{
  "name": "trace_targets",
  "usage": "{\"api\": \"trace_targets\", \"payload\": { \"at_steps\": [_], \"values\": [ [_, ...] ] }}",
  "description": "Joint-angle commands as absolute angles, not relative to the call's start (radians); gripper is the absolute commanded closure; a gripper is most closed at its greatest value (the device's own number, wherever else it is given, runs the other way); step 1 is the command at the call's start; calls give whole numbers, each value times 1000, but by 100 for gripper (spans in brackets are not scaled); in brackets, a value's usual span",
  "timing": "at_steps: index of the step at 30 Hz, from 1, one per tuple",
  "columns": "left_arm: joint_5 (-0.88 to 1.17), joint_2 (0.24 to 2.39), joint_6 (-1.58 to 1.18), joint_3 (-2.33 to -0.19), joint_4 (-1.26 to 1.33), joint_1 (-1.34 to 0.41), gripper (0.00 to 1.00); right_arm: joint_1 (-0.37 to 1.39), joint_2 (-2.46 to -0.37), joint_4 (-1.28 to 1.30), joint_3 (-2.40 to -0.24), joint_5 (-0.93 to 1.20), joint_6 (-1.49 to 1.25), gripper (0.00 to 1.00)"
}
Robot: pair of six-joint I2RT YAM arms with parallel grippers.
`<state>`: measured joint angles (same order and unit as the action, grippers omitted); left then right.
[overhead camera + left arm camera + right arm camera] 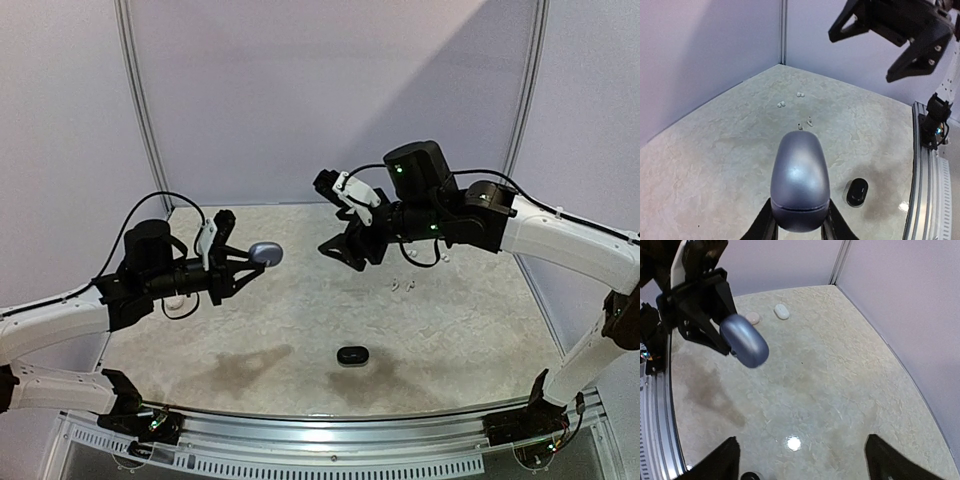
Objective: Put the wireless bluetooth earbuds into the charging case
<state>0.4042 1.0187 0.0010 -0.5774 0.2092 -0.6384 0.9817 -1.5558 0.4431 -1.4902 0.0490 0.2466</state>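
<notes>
Left pincer (250, 260) clamped on grey case (266, 254), held aloft; right pincer (340, 256) wide, empty.

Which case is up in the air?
The grey case, held by the left end effector. The black case, white case and pink case lie on the table.

held case (264, 254) in left tool (248, 264), above left half of worktop (450, 330). loose case (351, 355) on it, mid, near front edge. earbuds (402, 286) scattered right of centre, further back.
</notes>
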Motion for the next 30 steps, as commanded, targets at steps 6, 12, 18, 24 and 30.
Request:
{"api": "trace_targets", "payload": {
  "at_steps": [6, 12, 18, 24, 30],
  "values": [
    [624, 1087, -178, -641, 254, -631, 100, 936, -1518, 139, -1320, 559, 240, 1],
    [724, 1100, -125, -648, 305, -677, 100, 936, -1657, 193, -1464, 651, 199, 15],
    [722, 1092, -101, -635, 326, -692, 100, 939, -1731, 208, -1504, 701, 184, 29],
    [713, 1081, -97, -620, 343, -695, 100, 943, -1768, 234, -1540, 736, 176, 64],
    [700, 1069, -91, -607, 345, -696, 100, 945, -1770, 273, -1550, 735, 183, 100]
  ]
}}
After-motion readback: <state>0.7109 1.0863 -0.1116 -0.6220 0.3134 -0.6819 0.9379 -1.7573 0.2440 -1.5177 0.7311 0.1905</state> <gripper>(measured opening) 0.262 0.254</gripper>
